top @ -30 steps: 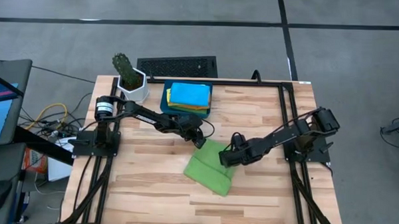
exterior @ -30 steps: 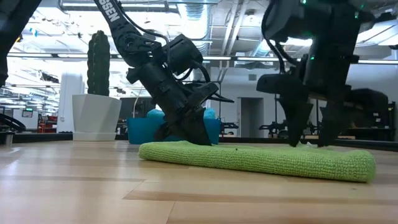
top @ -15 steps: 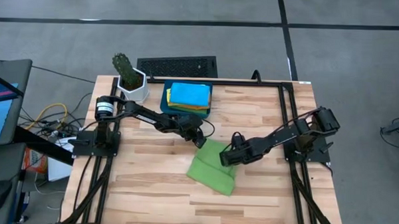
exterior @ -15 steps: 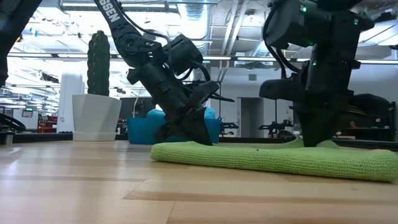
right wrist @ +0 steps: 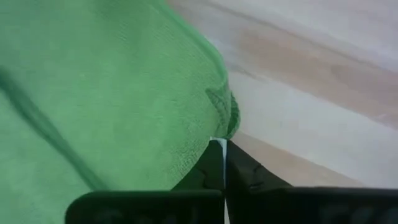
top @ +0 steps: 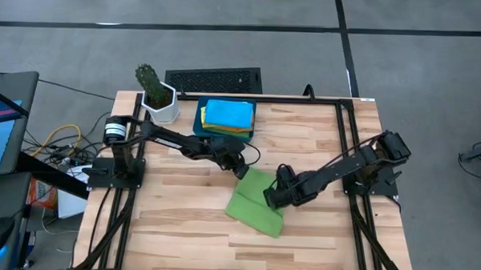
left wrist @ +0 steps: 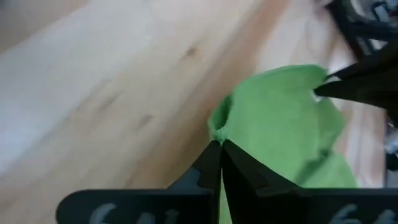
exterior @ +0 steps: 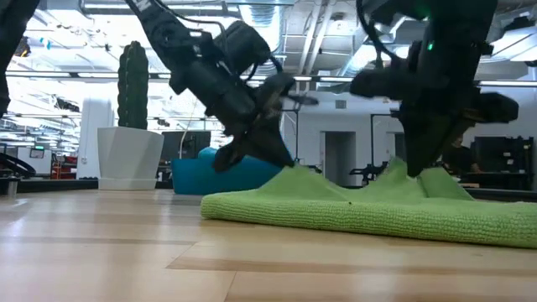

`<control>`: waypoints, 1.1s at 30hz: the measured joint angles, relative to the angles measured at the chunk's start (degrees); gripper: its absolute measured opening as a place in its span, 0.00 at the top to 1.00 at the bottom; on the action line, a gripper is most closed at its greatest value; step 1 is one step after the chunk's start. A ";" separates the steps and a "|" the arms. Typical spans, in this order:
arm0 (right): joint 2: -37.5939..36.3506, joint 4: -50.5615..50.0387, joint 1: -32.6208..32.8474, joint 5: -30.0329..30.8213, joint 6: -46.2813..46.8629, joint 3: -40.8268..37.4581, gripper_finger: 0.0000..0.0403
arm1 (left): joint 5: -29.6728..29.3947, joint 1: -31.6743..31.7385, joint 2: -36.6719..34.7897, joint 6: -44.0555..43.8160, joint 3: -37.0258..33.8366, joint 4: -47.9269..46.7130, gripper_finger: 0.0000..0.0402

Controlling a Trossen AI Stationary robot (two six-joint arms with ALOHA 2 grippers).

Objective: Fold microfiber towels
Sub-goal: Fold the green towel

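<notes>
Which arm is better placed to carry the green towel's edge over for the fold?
Neither alone: left gripper and right gripper are both shut on the green towel, each lifting a corner.

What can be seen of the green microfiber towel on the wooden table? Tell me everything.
The green microfiber towel is a soft, nubby cloth lying folded on the light wooden table, near its middle. Two points along its far edge are lifted into small peaks: the left gripper is shut on one corner, the right gripper shut on another. The rest lies flat on the wood.
</notes>
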 joint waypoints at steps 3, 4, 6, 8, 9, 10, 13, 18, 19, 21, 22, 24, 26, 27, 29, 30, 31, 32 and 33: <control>0.00 -1.61 2.20 2.29 -0.07 2.02 0.96 | 0.70 -1.95 -0.81 0.51 0.03 -0.07 1.00; 0.00 -2.14 3.06 2.99 -0.05 2.59 0.95 | 1.24 -2.70 -0.85 0.68 0.03 -0.32 1.00; 0.00 -2.45 5.01 4.72 -0.02 3.46 0.94 | 1.66 -4.28 -0.86 0.77 0.03 -0.65 1.00; 0.00 -2.70 7.13 5.96 -0.01 4.23 0.94 | 1.61 -5.80 -0.86 0.80 0.03 -1.17 1.00; 0.00 -2.94 8.20 6.28 -0.01 4.55 0.94 | 1.56 -6.44 -0.86 0.83 0.03 -1.55 1.00; 0.00 -3.26 9.33 6.55 -0.03 4.81 0.94 | 1.55 -6.97 -0.86 0.83 0.03 -1.96 1.00; -0.02 -3.08 12.79 8.21 -0.01 4.93 0.95 | 1.39 -8.54 -0.86 0.49 0.03 -2.21 1.00; -0.02 -0.59 18.20 12.85 0.01 4.93 0.92 | 1.61 -10.53 -1.82 -0.38 0.03 -3.29 1.00; -0.02 -0.07 19.07 13.33 -0.04 4.93 0.92 | 1.57 -10.85 -2.29 -0.41 0.03 -3.87 1.00; -0.02 1.74 20.37 13.62 -1.63 4.93 0.92 | 1.28 -11.32 -3.44 -0.43 0.03 -5.07 1.00; -0.02 3.11 20.88 13.67 -3.16 4.93 0.92 | 0.88 -11.49 -4.12 -0.47 0.03 -5.54 1.00; -0.02 6.16 21.55 13.74 -6.33 4.93 0.92 | -0.10 -12.01 -5.66 -0.65 0.03 -6.00 1.00; -0.02 9.14 21.61 13.74 -9.48 4.93 0.92 | -0.55 -12.83 -6.74 -0.91 0.03 -6.51 1.00; -0.02 10.33 21.59 13.74 -10.67 4.93 0.92 | -0.56 -13.38 -7.04 -0.92 0.03 -6.75 1.00; -0.02 12.33 21.55 13.74 -12.12 4.93 0.92 | -0.48 -14.72 -7.30 -0.95 0.03 -7.24 1.00; -0.02 13.10 21.55 13.76 -12.88 4.93 0.92 | -0.33 -15.38 -7.44 -0.95 0.03 -7.94 1.00; -0.02 13.58 21.55 13.76 -13.53 4.93 0.92 | -0.25 -16.10 -7.51 -0.91 0.03 -8.33 1.00; -0.02 14.03 21.55 13.75 -14.23 4.93 0.92 | -0.27 -16.78 -7.51 -0.91 0.03 -8.69 1.00; -0.02 14.29 21.57 13.76 -14.60 4.93 0.92 | -0.27 -17.49 -7.51 -0.89 0.03 -9.64 1.00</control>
